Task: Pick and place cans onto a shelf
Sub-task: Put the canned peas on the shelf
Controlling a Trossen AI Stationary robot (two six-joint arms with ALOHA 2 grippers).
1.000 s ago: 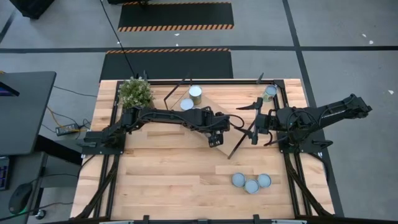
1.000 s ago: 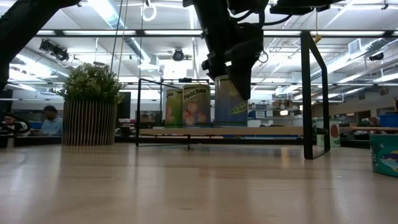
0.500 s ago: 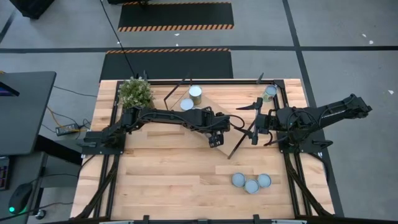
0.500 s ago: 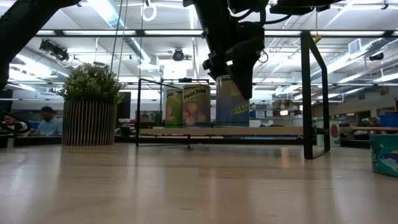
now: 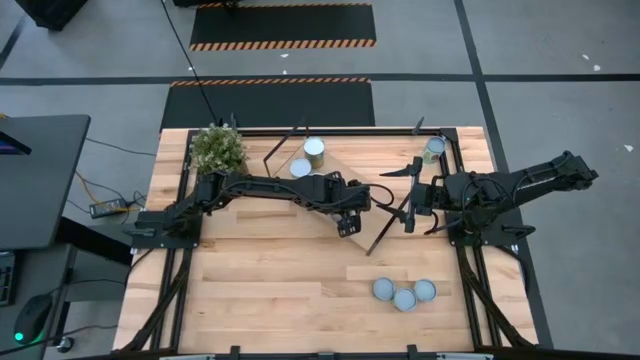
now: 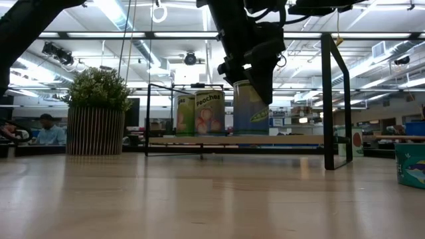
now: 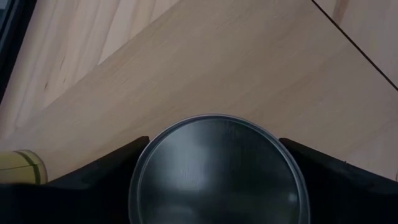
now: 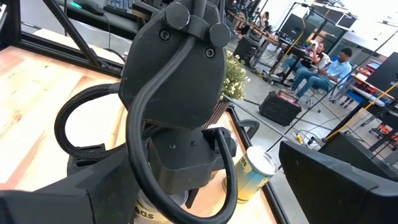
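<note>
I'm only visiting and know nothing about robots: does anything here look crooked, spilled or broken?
Only the shelf looks odd: from above it lies skewed across the table, not square with its edges. Nothing looks spilled or broken. The cans on it stand upright, and the left gripper holds a third can upright over it.

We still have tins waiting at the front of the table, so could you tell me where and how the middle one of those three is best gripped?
Grip the middle can across its round side wall, coming straight down from above. It stands upright with its flat top up. The neighbouring cans crowd its left and right, so the fingers should close front to back, where the table lies bare.
</note>
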